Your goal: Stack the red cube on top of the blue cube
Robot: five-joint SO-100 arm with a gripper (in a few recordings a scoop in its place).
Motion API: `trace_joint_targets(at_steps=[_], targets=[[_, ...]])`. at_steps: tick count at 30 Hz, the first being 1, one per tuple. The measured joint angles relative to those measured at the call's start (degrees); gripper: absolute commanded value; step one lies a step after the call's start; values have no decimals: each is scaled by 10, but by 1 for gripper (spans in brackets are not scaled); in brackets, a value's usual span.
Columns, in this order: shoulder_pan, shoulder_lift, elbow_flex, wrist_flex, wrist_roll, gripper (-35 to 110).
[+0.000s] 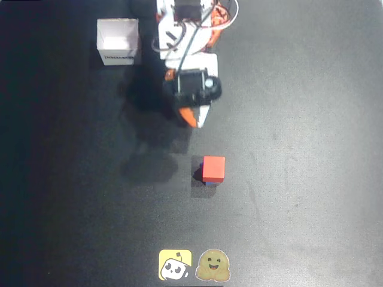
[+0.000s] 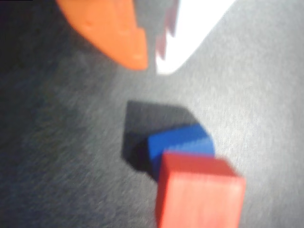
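Note:
The red cube point(image 1: 213, 168) rests on top of the blue cube point(image 1: 207, 182), of which a thin blue sliver shows at the lower edge in the overhead view. In the wrist view the red cube point(image 2: 199, 197) sits on the blue cube point(image 2: 178, 142), set off toward the lower right so that the blue top partly shows. My gripper point(image 1: 195, 122) hovers apart from the stack, toward the arm's base. Its orange finger point(image 2: 114, 33) and white finger point(image 2: 190, 28) nearly meet at the tips of the gripper point(image 2: 151, 65), with nothing between them.
A white box point(image 1: 118, 40) stands at the back left on the dark table point(image 1: 299, 149). Two stickers point(image 1: 194, 265) lie at the front edge. The arm's base point(image 1: 185, 24) is at the top centre.

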Motion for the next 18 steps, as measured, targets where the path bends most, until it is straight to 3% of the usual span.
trace_joint_targets(at_steps=[18], targets=[[30,69,14,207,-2,0]])
